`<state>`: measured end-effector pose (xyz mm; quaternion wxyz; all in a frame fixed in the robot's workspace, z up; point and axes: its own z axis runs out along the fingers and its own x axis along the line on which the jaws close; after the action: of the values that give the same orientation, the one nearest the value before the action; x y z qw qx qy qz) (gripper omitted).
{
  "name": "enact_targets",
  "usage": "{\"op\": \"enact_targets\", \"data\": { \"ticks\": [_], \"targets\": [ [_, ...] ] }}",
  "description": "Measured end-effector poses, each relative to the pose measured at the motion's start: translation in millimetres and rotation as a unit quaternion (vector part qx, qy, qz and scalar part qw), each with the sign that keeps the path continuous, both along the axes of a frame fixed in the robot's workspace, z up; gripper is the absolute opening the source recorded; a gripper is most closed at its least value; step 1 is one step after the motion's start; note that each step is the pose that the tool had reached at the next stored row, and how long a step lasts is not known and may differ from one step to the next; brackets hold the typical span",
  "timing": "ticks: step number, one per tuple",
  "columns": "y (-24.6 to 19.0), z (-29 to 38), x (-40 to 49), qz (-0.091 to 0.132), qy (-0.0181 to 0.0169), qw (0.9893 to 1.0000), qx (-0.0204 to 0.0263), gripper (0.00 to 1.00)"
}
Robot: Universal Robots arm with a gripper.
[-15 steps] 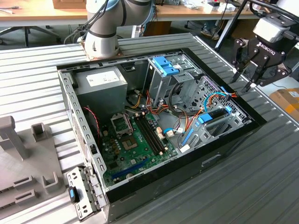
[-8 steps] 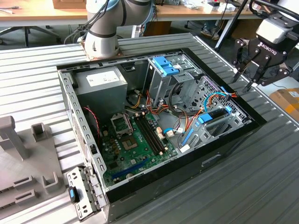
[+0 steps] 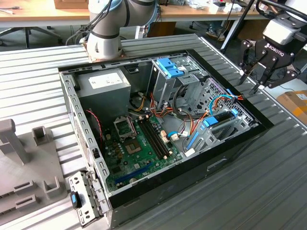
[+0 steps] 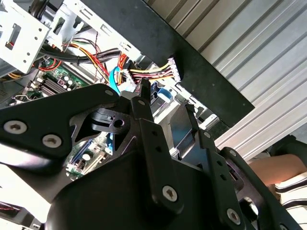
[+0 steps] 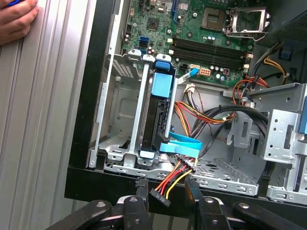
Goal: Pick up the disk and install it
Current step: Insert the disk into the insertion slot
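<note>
The disk [image 3: 219, 118] is a black drive with blue rails. It stands on edge in the silver bay at the case's corner on the exterior view's right. In the first wrist view the disk [image 5: 159, 103] sits in that bay with its blue tab up, and a flat blue cable runs from its end. My gripper [image 3: 248, 83] hangs open just outside the case wall, above and beyond the disk, holding nothing. Its two black fingers [image 5: 142, 191] straddle the case edge in the first wrist view, and the gripper [image 4: 165, 103] points down at the bay in the second wrist view.
A loose power connector [image 5: 160, 196] on red, yellow and black wires lies between bay and gripper. A tall silver cage with a blue clip [image 3: 169, 67], the power supply [image 3: 103, 85] and the motherboard [image 3: 139, 139] are inside the case. A person's hand [image 5: 14, 19] rests on the ribbed table.
</note>
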<state>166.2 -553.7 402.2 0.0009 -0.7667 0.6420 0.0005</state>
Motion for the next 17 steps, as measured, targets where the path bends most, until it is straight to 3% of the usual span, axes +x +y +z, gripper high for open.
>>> {"op": "enact_targets", "data": {
  "ticks": [5, 17],
  "targets": [
    [0.2, -0.1, 0.0, 0.020, 0.0000, 0.9998, 0.0000, 0.44],
    [1.6, -0.2, 2.7, 0.026, 0.0000, 0.9997, 0.0000, 0.44]
  ]
}}
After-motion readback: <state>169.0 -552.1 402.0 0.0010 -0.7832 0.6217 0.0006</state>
